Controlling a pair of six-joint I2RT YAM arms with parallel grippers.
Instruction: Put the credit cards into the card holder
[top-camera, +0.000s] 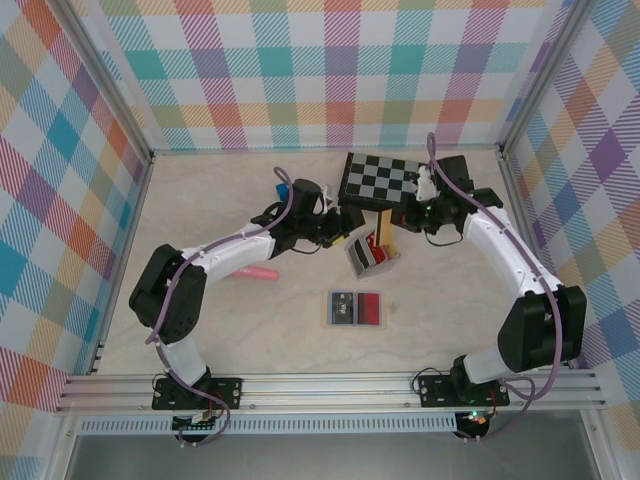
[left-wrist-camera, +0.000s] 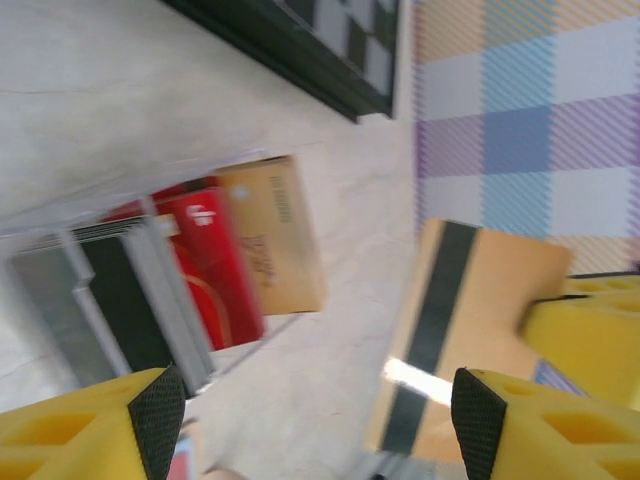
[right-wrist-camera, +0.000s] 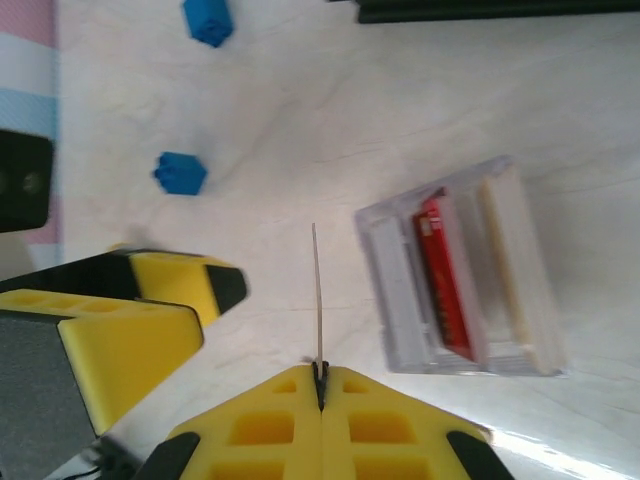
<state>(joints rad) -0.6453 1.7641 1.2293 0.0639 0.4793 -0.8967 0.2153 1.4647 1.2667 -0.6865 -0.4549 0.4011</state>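
My right gripper (right-wrist-camera: 320, 385) is shut on a thin tan credit card (right-wrist-camera: 317, 290) with a black stripe, seen edge-on here and face-on in the left wrist view (left-wrist-camera: 470, 330). In the top view the card (top-camera: 385, 232) stands upright above the table between both grippers. My left gripper (left-wrist-camera: 318, 425) is open, with nothing between its pads, just left of that card. A red card (left-wrist-camera: 215, 260) and other cards stand in a small clear plastic case (right-wrist-camera: 460, 280). The card holder (top-camera: 355, 307) lies open nearer the front, showing a dark panel and a red one.
A checkerboard (top-camera: 385, 180) lies at the back, close behind both grippers. Two blue blocks (right-wrist-camera: 208, 20) (right-wrist-camera: 180, 172) sit on the table behind the left gripper. A pink object (top-camera: 258, 271) lies under the left arm. Checked walls enclose three sides.
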